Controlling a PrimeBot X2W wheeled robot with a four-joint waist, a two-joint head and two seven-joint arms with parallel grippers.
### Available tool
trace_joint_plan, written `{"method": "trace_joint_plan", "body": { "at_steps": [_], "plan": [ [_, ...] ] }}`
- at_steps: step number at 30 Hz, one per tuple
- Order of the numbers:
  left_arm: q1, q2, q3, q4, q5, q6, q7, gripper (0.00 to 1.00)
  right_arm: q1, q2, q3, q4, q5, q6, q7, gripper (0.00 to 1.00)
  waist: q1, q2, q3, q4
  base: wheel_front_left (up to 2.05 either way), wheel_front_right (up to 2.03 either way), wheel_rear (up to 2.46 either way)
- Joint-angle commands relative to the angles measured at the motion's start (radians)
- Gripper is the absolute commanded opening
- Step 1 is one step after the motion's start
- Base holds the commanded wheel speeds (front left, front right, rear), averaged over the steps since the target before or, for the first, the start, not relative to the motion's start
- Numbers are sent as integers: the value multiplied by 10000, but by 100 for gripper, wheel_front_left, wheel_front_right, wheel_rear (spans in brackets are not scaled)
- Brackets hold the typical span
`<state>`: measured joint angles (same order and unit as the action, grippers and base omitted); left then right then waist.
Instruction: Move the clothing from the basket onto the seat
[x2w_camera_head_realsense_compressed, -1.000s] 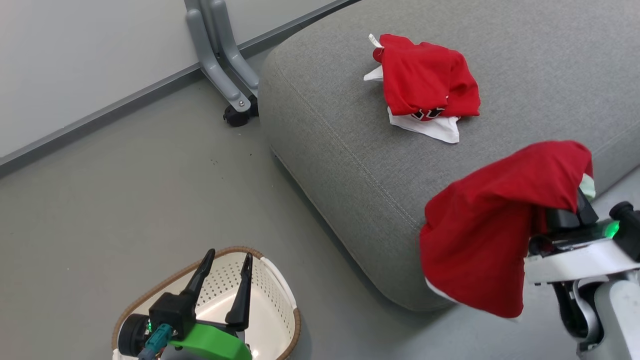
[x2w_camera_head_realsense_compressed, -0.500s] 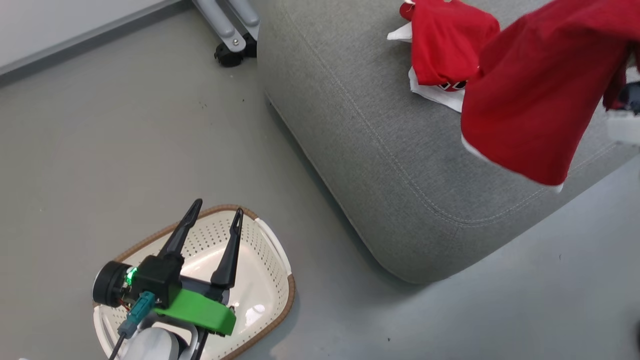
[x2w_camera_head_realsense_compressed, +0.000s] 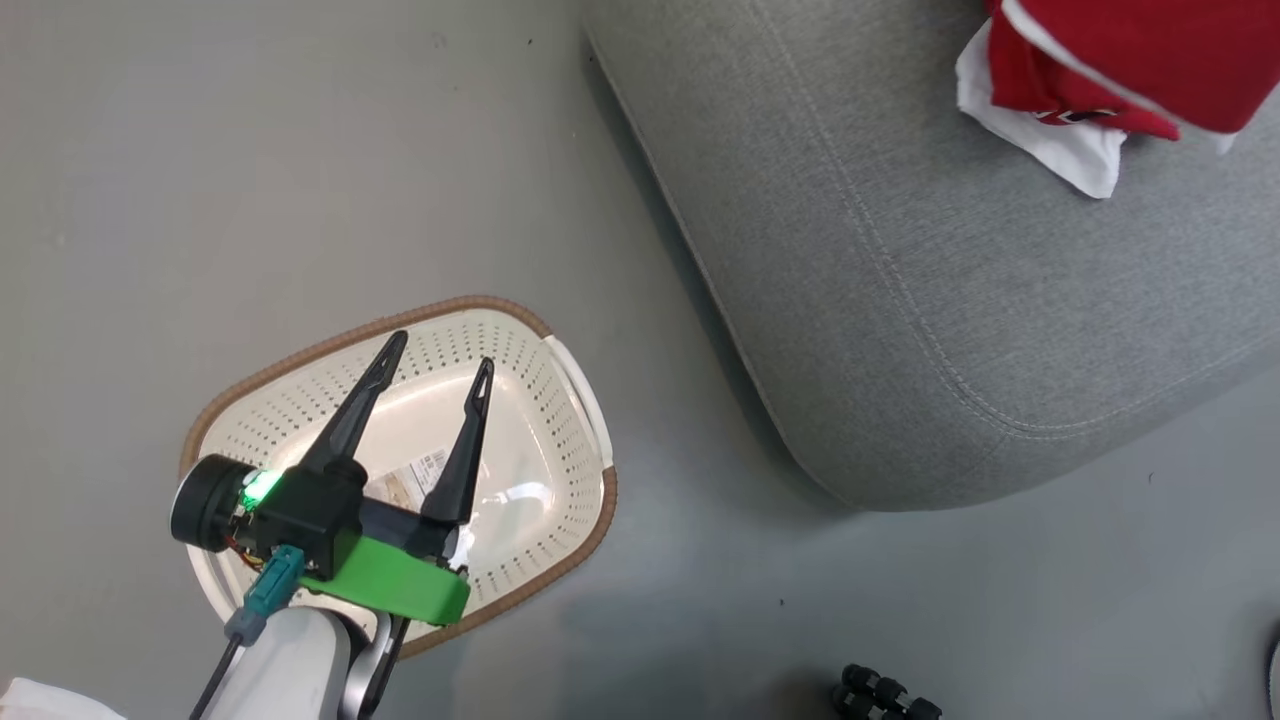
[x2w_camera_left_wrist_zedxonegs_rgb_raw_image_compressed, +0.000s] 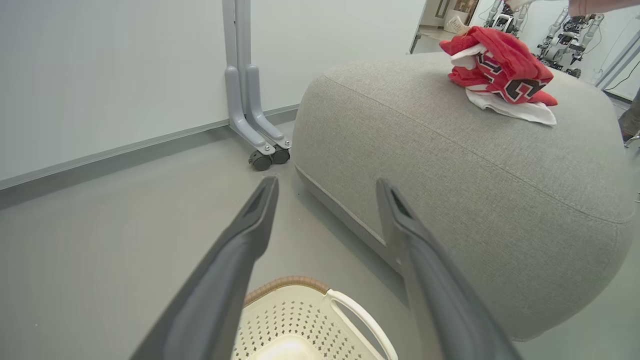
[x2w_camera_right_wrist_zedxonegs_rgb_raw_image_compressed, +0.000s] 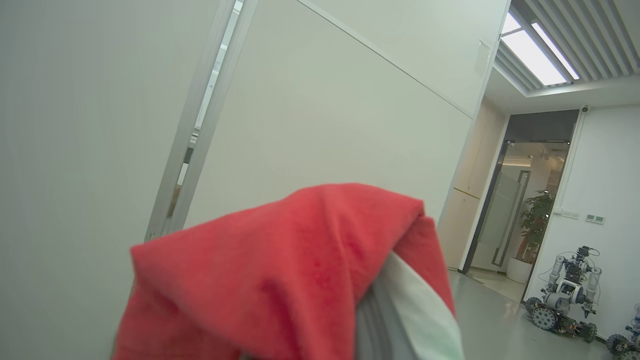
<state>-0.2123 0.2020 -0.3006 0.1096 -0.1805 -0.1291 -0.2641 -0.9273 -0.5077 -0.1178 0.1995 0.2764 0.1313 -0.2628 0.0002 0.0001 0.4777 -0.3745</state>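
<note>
**Three cameras, one shared corner**

From the head we are looking steeply down: basket (x2w_camera_head_realsense_compressed: 545, 430) lower left of the frame, seat (x2w_camera_head_realsense_compressed: 950, 280) upper right. From the left wrist we are peering low and forward, sharing that basket and seat. From the right wrist we are tilting upward, close against clothing (x2w_camera_right_wrist_zedxonegs_rgb_raw_image_compressed: 280, 280).

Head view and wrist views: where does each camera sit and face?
Head view: on the head, facing down at floor, basket and a corner of the seat; open left pincer over the basket.
Left wrist view: on that wrist, facing along its fingers toward the seat and a garment lying there.
Right wrist view: on that wrist, facing a white wall; red cloth drapes its shut right pincer.
Shared: head and left wrist views both show basket, seat, left pincer.
</note>
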Motion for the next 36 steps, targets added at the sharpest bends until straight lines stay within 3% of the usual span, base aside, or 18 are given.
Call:
{"method": "trace_joint_plan", "body": {
  "at_steps": [1,5,11,29,35,36],
  "plan": [
    [-259,123,-9,-21,64,-32,-1,100,-308,-39,-215,206,77,-10,-27,0,-2,-1,727,648,0,0,0],
    [-460,214,26,-110,70,-32,-1,100,-980,-236,-749,630,49,-10,-27,0,-2,-1,1196,983,0,0,0],
    [-691,335,-25,-213,132,-32,-1,100,-1446,1,-1188,1434,-426,-10,-29,0,-2,-1,1866,1193,0,0,0],
    [-575,289,96,9,137,-32,-2,100,321,350,-1531,4790,-1848,-14,-29,0,-2,-1,1844,1289,0,0,0],
    [-436,345,-79,147,110,-32,-1,100,874,559,-939,5833,-1798,-14,-29,0,-2,-1,1471,1117,0,0,0],
    [-427,301,-69,162,56,-32,-1,100,904,513,-721,6028,-1821,-14,-29,13,-2,-1,1375,1099,0,0,0]
  ]
}}
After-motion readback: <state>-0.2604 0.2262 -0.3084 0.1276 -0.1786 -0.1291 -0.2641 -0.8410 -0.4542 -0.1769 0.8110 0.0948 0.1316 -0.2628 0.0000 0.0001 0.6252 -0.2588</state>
